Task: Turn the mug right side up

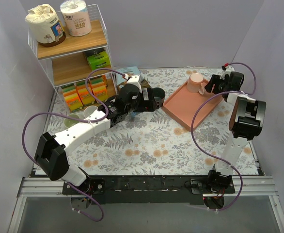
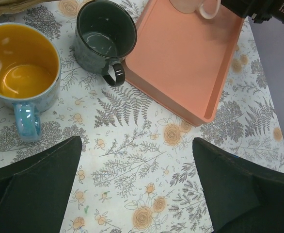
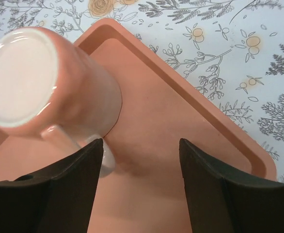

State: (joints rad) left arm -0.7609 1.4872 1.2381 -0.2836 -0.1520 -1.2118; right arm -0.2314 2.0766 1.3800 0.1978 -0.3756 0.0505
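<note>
Surroundings: dark green mug (image 2: 105,36) upright on the floral cloth, just beside the tray's (image 3: 190,141) near-left edge. Blue mug with yellow inside (image 2: 21,63) sits next to it. Wire shelf (image 1: 74,46) far left, two paper rolls (image 1: 59,22) on top. Left gripper (image 2: 137,145) hangs over the cloth near those two mugs, fingers spread, holding nothing. Pink mug (image 3: 40,87) is on the far end of the salmon tray, upside down with its pale base facing up. Right gripper (image 3: 141,145) is close beside it, fingers apart, empty. The mug's handle sits just by one finger (image 3: 79,179), mug body outside the gap.
</note>
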